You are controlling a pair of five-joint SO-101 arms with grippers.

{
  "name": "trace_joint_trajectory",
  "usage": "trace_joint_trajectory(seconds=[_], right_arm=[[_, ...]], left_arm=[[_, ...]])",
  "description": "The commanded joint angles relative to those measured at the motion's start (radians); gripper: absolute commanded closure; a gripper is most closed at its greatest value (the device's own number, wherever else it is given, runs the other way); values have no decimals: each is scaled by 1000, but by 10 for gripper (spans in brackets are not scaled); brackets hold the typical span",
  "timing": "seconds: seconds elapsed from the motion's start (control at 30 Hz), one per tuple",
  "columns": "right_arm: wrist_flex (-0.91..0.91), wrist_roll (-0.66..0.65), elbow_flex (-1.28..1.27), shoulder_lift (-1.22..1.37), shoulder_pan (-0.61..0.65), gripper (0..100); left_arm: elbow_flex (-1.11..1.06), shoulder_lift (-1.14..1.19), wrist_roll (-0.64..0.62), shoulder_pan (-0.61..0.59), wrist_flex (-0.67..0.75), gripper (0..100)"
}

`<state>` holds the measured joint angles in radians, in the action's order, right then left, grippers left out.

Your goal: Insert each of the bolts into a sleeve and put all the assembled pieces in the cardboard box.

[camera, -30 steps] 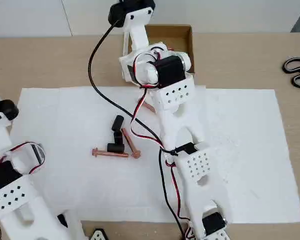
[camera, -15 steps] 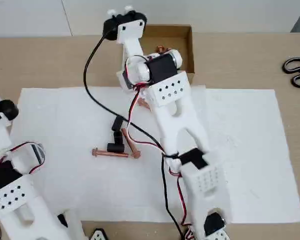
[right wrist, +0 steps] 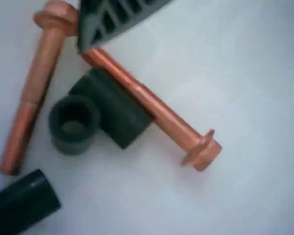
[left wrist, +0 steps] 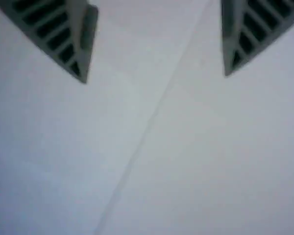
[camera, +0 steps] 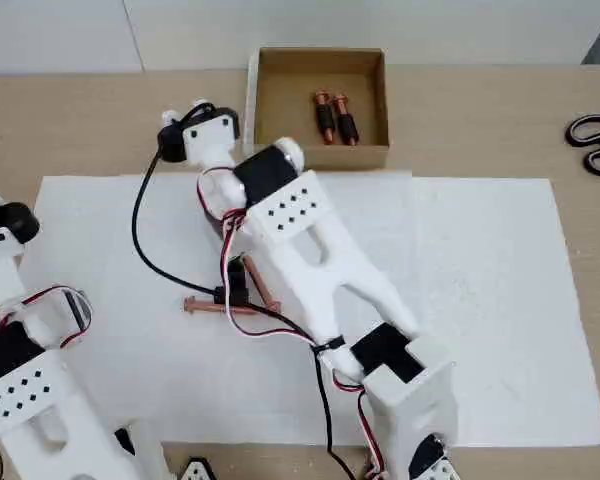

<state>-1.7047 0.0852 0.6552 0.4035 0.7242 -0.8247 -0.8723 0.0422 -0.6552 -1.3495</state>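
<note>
Bolts, sleeves just beside right end effector — grip state unclear.

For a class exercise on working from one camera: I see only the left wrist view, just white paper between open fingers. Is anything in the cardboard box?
Observer: Yes. In the high view, two assembled pieces lie side by side in the cardboard box.
Operator: Any bolts outside it?
Observer: Three loose bolts lie on the white paper, none inside a sleeve.
Operator: And spare sleeves?
Observer: Black sleeves lie right beside two of those bolts; the right wrist view shows one touching a bolt's shaft.
</note>
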Motion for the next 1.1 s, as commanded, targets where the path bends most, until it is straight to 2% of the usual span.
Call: trace_joint_trajectory(seconds=[0.0,0.37,1.07], right_arm=[[54,64,-2,36,22,833],[96,83,-2,197,45,833],[127,83,-2,213,93,833]], left_arm=[[4,-18,-5,5,-3,827],[4,-18,-5,5,-5,827],[4,-18,-5,5,-3,827]])
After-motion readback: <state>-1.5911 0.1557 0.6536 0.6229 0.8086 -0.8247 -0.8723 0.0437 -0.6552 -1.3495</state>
